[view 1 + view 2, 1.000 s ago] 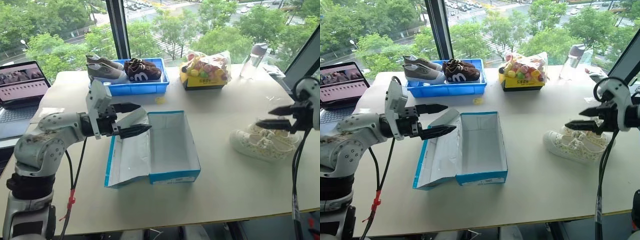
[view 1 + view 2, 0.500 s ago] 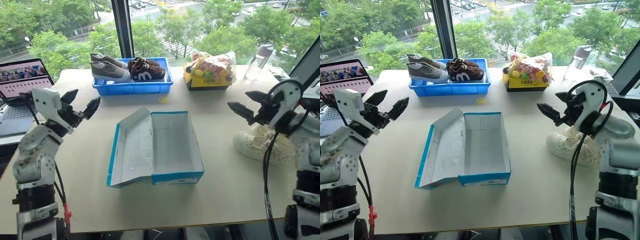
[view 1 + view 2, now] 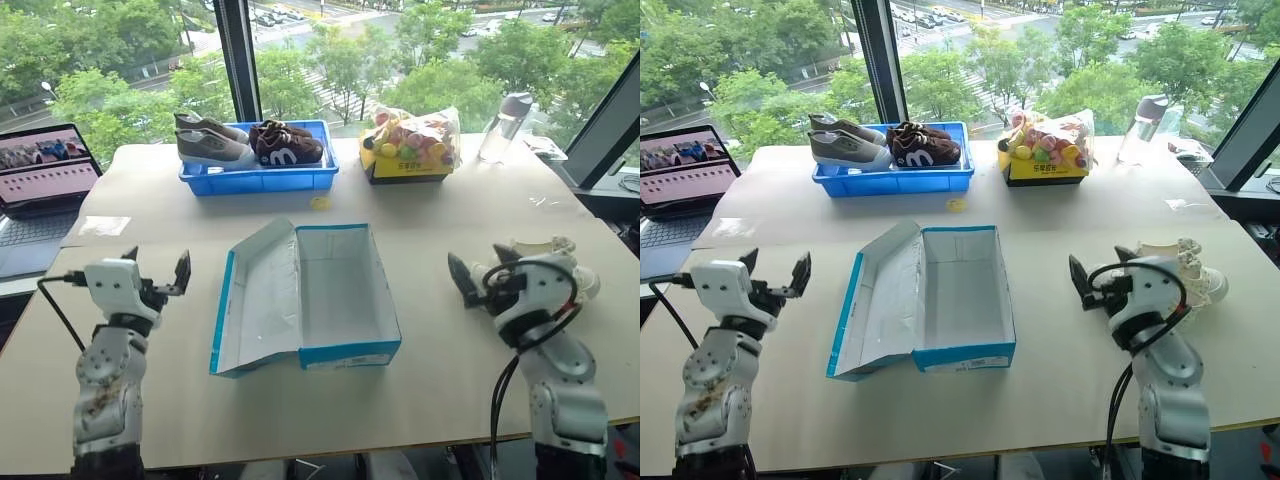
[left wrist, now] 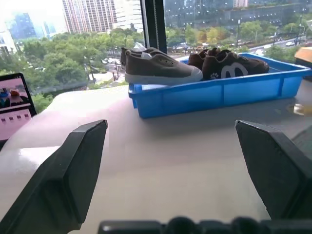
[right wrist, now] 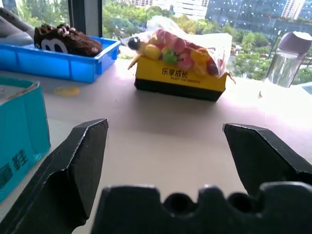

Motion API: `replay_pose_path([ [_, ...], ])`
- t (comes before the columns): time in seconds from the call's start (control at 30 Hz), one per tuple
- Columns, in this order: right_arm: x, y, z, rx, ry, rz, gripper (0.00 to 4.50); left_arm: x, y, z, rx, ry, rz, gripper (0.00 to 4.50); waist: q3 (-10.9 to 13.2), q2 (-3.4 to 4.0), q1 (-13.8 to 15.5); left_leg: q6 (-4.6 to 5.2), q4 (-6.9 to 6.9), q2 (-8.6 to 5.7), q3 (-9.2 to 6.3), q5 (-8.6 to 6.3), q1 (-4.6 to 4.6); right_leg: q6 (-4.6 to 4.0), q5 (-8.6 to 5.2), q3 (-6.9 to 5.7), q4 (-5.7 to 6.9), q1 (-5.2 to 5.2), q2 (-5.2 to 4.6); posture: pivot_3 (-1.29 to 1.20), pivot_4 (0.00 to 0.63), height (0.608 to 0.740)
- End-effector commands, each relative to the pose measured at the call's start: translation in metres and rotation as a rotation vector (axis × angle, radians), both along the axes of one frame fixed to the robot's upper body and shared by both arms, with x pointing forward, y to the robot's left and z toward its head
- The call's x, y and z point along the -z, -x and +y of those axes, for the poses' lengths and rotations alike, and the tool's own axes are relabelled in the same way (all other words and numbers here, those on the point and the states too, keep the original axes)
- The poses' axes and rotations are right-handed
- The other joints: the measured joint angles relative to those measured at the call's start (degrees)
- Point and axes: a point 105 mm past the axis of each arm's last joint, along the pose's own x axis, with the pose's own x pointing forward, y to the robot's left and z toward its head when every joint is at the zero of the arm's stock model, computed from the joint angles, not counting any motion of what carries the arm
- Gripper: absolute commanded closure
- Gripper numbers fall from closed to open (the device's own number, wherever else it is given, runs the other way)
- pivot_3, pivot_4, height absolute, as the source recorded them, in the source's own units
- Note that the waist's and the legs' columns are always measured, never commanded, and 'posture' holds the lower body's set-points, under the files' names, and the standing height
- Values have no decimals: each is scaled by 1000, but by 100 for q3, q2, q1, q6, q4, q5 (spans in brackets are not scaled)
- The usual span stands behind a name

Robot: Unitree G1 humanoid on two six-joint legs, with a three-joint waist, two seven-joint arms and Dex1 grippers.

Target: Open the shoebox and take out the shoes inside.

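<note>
Fingers: both pairs spread wide, holding nothing; left gripper [image 3: 155, 278] low beside the box's left, right gripper [image 3: 478, 272] low at its right, just in front of the shoes

Step in hand, as judged: task looks complete, arms retiring; best done by keeping both hands clear of box and shoes, moving outward and down so nothing is nudged

Table [image 3: 440, 210]: pale top, carries all items

Box [image 3: 335, 290]: bright blue card, centre of table, lid [image 3: 258, 292] thrown open to the left, white interior bare

Tray [image 3: 258, 172]: blue plastic, far side, holds grey and brown pairs; not task items

Shoes [image 3: 1188, 272]: cream sneakers, out of box, on table at right, partly hidden behind right arm
</note>
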Motion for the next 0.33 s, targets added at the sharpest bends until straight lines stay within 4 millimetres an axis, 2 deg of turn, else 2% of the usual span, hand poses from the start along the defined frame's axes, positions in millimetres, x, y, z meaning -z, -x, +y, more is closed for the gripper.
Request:
replay_pose_path([
  [0.03, 6, 10, -16, 49, 41, -54, 52, 35, 26, 35, -153, -24, 65, 0, -4, 0, -21, 0, -1, 2, 2, 0, 16, -1, -1, 0, -1, 12, 2, 0, 150, 736],
  [0.07, 11, 10, -24, 80, 29, -45, 52, 47, 34, 35, -154, -44, 99, 0, -4, -1, -38, 0, -4, 5, 5, 0, 39, -1, -2, 0, -3, 33, 4, 0, 150, 736],
  [0.13, 19, 10, -28, 103, 17, -35, 52, 60, 40, 27, -117, -28, 126, 0, -5, -4, -45, 5, -16, 11, 11, -5, 89, -2, -9, -1, -20, 90, 5, 0, 150, 736],
  [0.33, 40, 6, -31, 113, 48, -11, 52, 51, 25, 9, -100, 70, 77, 0, -19, 9, 14, 7, -15, 14, 14, -5, 89, 26, -32, -8, -21, 94, 6, 0, 150, 736],
])
